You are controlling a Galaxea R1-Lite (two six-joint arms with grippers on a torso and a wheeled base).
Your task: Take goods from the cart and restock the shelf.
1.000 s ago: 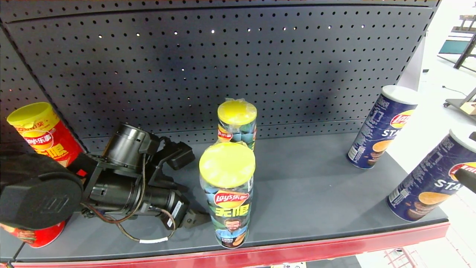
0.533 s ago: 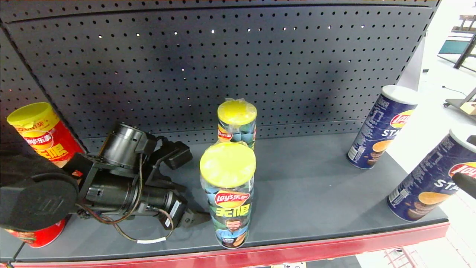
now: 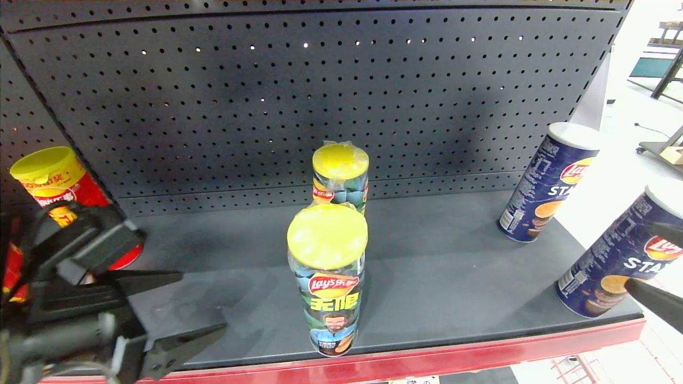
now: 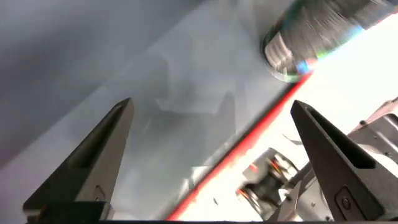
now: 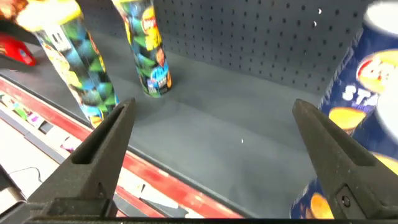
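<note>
Since the shelf point(image 3: 453, 277) has plenty of bare deck between its rows, I'd guess the step now is going off to the cart for another can, so back the arms straight out over the front edge without clipping anything. Goods are tall upright tubes: two blue cans point(image 3: 549, 181) at the right end, two yellow-lidded green cans point(image 3: 328, 277) mid-shelf one behind the other, two red cans point(image 3: 53, 184) far left. Left gripper point(image 3: 203, 301) hangs over the front-left corner, jaws spread and empty; right gripper point(image 5: 212, 104) is spread wide too, just beside the front blue can point(image 3: 613, 261)
</note>
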